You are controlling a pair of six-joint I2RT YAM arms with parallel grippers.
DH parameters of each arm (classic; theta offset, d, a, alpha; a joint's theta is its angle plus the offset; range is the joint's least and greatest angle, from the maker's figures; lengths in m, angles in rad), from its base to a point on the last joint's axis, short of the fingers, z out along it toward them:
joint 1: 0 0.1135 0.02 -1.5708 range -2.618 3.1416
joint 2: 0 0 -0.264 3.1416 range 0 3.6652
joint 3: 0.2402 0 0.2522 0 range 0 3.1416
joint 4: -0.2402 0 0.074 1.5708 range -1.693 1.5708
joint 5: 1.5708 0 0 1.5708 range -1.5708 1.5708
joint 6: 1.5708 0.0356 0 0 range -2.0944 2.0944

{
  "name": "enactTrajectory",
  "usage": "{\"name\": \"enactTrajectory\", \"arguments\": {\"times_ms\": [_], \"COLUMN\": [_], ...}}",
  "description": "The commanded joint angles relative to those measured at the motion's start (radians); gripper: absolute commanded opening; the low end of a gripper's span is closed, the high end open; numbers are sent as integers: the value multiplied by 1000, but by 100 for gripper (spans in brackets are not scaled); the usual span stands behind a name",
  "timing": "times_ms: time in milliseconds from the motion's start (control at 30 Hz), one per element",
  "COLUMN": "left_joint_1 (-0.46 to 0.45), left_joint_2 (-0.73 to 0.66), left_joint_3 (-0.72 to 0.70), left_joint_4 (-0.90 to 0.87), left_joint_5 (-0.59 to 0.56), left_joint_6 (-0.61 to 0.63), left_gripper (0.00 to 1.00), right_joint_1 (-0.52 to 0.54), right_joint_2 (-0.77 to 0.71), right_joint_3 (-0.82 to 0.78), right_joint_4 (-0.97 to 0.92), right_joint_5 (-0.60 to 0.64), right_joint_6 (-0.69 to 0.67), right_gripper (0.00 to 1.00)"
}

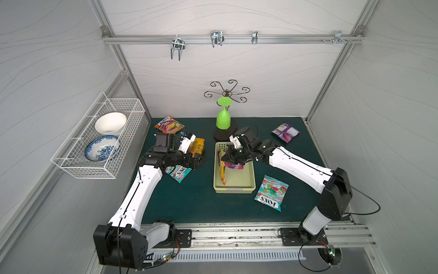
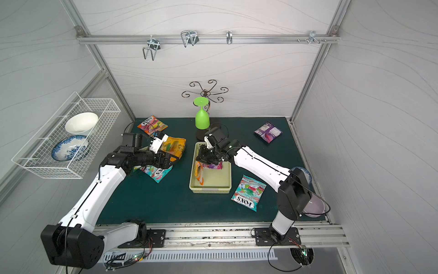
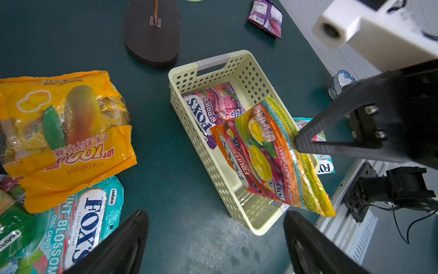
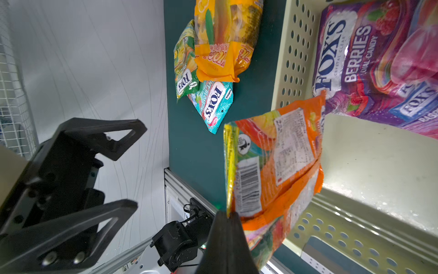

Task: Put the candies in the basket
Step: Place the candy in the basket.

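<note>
Left arm [image 1: 142, 187] stretches low over the green mat [image 1: 189, 204], left side. Left gripper [image 1: 199, 161] jaws wide apart, empty, near a crinkly yellow-orange bag [image 1: 198, 146]. Right arm [image 1: 301, 166] is bent inward. Perforated pale plastic basket [image 1: 234, 188] sits mid-mat. Right gripper [image 1: 227, 158] is clamped on the glossy orange fruit bag [image 3: 272, 154], which hangs upright in the basket. Purple berries bag [image 3: 213, 104] lies flat inside.

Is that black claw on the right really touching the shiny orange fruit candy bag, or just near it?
Touching. The right wrist view shows the right gripper shut on the yellow edge of the glossy orange plastic fruit candy bag, with no gap.
</note>
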Motion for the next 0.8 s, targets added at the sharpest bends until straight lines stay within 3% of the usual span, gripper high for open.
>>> {"name": "enactTrajectory", "arguments": {"times_ms": [0, 533, 767], "left_joint_1": [3, 6, 6], "left_joint_2": [-9, -6, -3], "left_joint_3": [8, 6, 3], "left_joint_4": [31, 31, 37], "left_joint_5": [10, 11, 15], "left_joint_6": [5, 6, 4], "left_gripper": [93, 93, 93], "right_joint_1": [5, -2, -72], "right_joint_2": [17, 36, -26], "right_joint_3": [-7, -8, -174], "right_joint_4": [66, 125, 131], "right_joint_5": [-36, -105, -88], "right_joint_6": [19, 68, 34], "right_gripper": [0, 0, 0]}}
